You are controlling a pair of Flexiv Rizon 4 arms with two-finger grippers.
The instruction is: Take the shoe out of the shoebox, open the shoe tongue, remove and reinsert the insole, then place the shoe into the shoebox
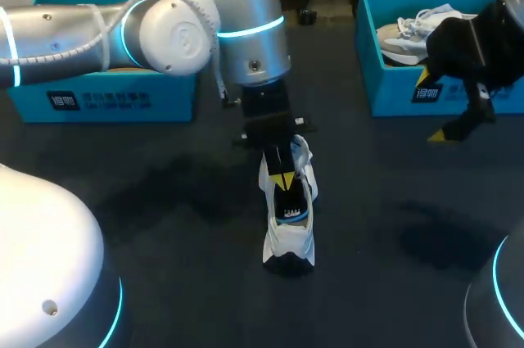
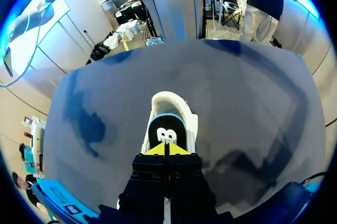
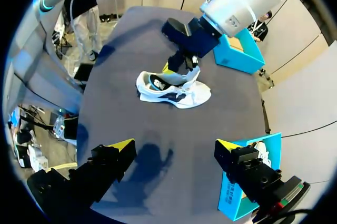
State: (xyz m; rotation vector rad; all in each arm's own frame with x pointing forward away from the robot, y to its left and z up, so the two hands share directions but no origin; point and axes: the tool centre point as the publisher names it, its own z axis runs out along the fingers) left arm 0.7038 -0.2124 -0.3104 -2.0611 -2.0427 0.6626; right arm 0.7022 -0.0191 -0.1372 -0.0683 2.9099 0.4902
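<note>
While the open teal cardboard shoebox [image 1: 106,98] is sitting at the dark table's [image 1: 164,225] far left, the left fingers [image 2: 157,151] are pressing together, clenched tip to tip, just above the mouth of the white sneaker [image 1: 288,237]; whether they are pinching the black insole [image 2: 166,129] I cannot tell. The sneaker is standing mid-table, its long axis running away from me, directly under the left arm. The right fingers [image 1: 440,134] are hanging released, well apart from it, beside the second teal shoebox [image 1: 393,90].
</note>
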